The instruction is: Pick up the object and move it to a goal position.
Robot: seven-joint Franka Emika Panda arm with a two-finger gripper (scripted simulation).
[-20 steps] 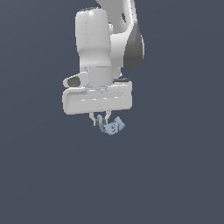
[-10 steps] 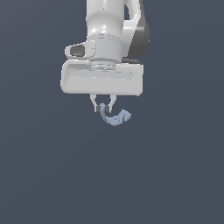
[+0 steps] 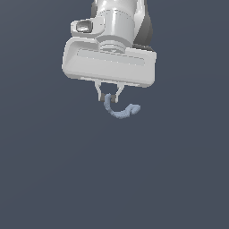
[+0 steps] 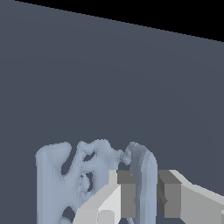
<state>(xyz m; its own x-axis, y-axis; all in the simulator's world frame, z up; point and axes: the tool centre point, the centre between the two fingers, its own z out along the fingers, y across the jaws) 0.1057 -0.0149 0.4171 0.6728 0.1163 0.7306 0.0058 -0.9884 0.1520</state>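
Observation:
The object is a small pale blue-grey curved hook with a bumpy surface. It hangs below my white gripper, which is shut on its upper end; the rest curls toward the exterior view's right. In the wrist view the object fills the lower part of the picture, and one slender arm of it sits pinched between the two grey pads of my gripper. No goal marker shows in either view.
Only a plain dark blue-grey surface lies around the arm in the exterior view. The wrist view shows the same flat grey ground with a black band beyond its far edge.
The gripper has risen with the object held in it. The hand has also turned, so the hook now trails out to the exterior view's right.

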